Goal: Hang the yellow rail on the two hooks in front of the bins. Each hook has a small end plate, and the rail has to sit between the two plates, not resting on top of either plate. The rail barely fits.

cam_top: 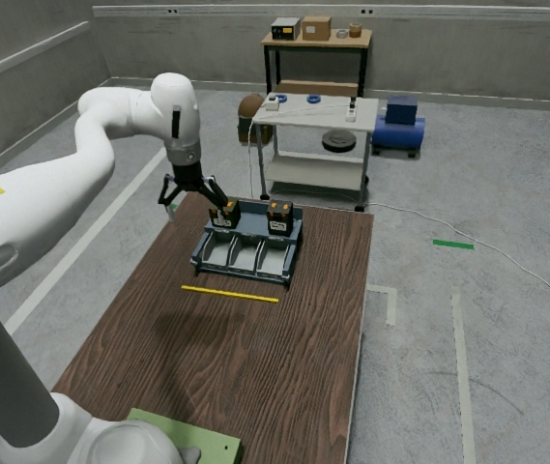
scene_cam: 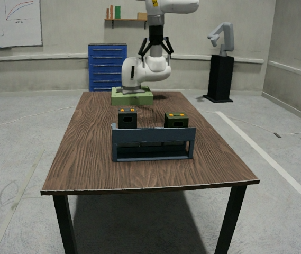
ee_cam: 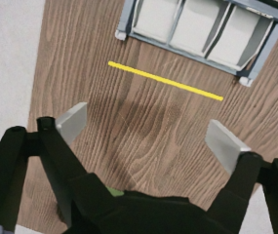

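Gripper (ee_cam: 145,134) wide open, empty

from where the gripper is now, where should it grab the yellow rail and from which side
Grip the yellow rail near its middle, coming straight down from above. It lies flat on the wooden table in front of the bin rack, long and thin, so a centred hold should keep it level for the tight fit. The open gripper would probably close best across the rail's narrow width, its fingers either side of it.
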Controlling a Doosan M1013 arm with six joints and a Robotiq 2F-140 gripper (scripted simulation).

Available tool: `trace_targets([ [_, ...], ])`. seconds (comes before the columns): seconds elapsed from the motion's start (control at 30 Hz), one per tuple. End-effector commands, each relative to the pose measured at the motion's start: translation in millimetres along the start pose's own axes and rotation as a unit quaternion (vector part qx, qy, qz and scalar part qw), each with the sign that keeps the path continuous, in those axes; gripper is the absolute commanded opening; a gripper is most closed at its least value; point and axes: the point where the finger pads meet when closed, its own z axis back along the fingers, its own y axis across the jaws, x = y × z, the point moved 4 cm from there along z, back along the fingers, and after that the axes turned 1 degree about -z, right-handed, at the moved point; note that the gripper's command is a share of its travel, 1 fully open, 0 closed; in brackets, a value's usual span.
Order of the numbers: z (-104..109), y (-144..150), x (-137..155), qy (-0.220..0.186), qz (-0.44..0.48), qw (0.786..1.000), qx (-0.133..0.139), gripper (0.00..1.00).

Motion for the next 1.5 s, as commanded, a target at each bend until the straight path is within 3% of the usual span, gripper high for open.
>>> trace_targets([
  [0.0,15.8,-2.9,-26.0,0.006,-0.02,1.0,0.016,1.0],
  [0.3,15.8,-2.9,-26.0,0.006,-0.02,1.0,0.016,1.0],
  [0.47,-34.4,8.6,-21.6,0.003,0.083,0.996,0.015,1.0],
  [0.87,-34.4,8.6,-21.6,0.003,0.083,0.996,0.015,1.0],
  [1.03,-80.2,16.8,-19.2,0.0,0.178,0.984,0.017,1.0],
  [1.47,-87.1,16.3,-19.1,0.0,0.193,0.981,0.017,1.0],
])
